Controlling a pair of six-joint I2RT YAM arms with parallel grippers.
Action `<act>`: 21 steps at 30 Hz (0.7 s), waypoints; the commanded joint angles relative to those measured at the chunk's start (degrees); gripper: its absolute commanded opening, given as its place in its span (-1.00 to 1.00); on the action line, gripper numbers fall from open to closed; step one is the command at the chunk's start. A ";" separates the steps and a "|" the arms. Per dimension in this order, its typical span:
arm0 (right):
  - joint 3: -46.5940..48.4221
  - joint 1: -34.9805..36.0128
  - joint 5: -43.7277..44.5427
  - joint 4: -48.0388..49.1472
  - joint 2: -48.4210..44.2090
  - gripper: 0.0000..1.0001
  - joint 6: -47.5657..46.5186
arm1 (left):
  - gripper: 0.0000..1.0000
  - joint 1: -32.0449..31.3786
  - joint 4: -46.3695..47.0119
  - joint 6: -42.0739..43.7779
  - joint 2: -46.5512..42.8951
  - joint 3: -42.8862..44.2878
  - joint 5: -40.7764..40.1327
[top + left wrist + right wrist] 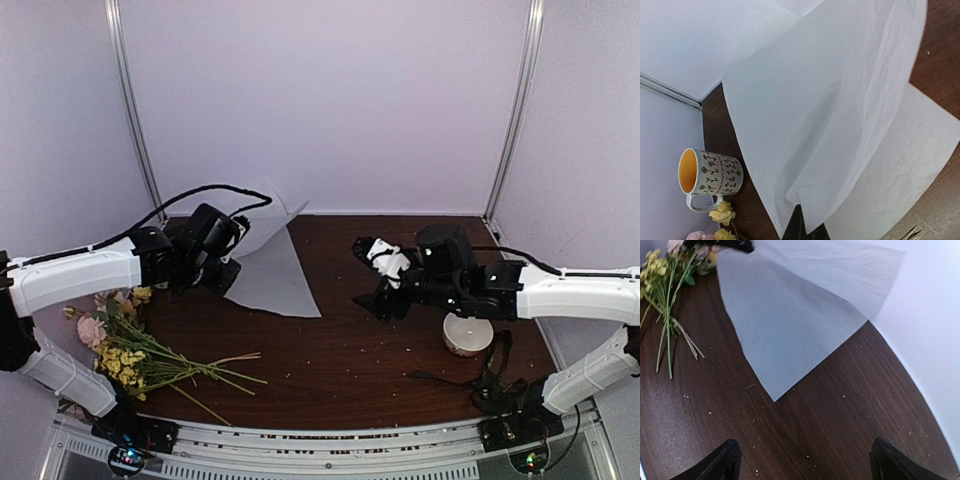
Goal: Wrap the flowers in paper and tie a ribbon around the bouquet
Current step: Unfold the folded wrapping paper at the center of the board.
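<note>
Dark wooden table (340, 350), wrapping barely begun.
The left gripper (801, 224) clamps the paper (840, 125) edge; the right gripper (805, 462) gapes empty; flowers (140, 350) lie loose, unwrapped, untied.

The middle of the table (340, 360) is open for passing. The flowers (135, 350) block the near left, the paper (272, 272) the far left, a cup (467, 335) the right.
</note>
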 commanded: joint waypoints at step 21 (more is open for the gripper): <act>21.77 17.85 22.42 21.68 44.14 0.98 -31.97 | -1.00 1.03 8.78 -7.29 -9.82 0.20 8.16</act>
